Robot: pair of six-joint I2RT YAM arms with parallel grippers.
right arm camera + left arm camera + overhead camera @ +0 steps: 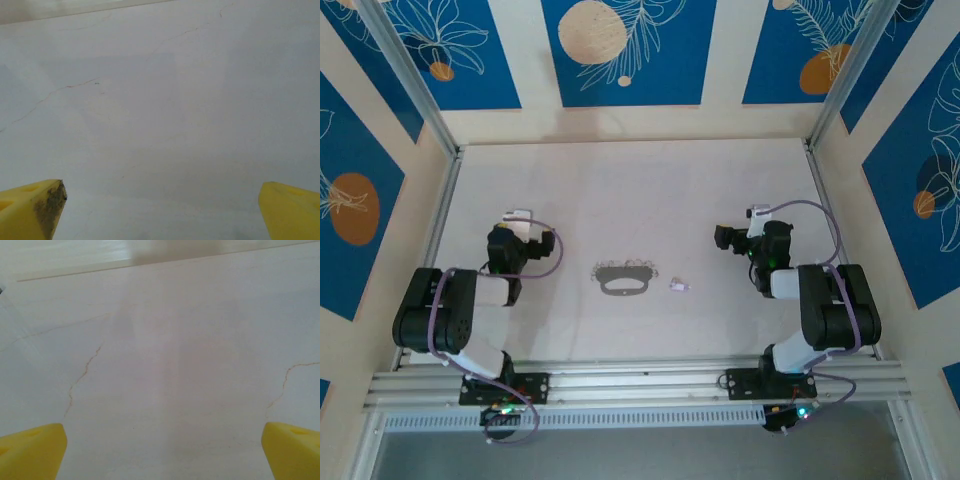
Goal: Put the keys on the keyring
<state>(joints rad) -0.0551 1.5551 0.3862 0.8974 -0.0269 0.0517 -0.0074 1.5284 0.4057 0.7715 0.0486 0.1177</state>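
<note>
Inspection of the work surface: the keyring (pixel 624 280), a thin dark-grey oval loop, lies flat on the pale table (pixel 620 180), about midway between the two arms. A fringe of small silvery pieces (pixel 625 266) runs along its far edge. The loose keys (pixel 678 286), tiny pale metal pieces with a faint lilac tint, lie on the table just beside the keyring, on its right, clear of the loop and not threaded on it; how many there are cannot be told at this size. The left gripper (pixel 163 432) hangs well to the left of the keyring with its jaws spread wide and nothing between them; its yellow fingers (pixel 35 450) frame only bare tabletop marked by hairline cracks. The right gripper (pixel 161 185) hangs well to the right of the keyring, beyond the keys, also spread wide and holding nothing. One of its fingertips (pixel 50 207) carries a dark, grimy patch on the inner face. Neither gripper touches the keyring or the keys; both sit slightly farther from the near edge than the keyring does.
</note>
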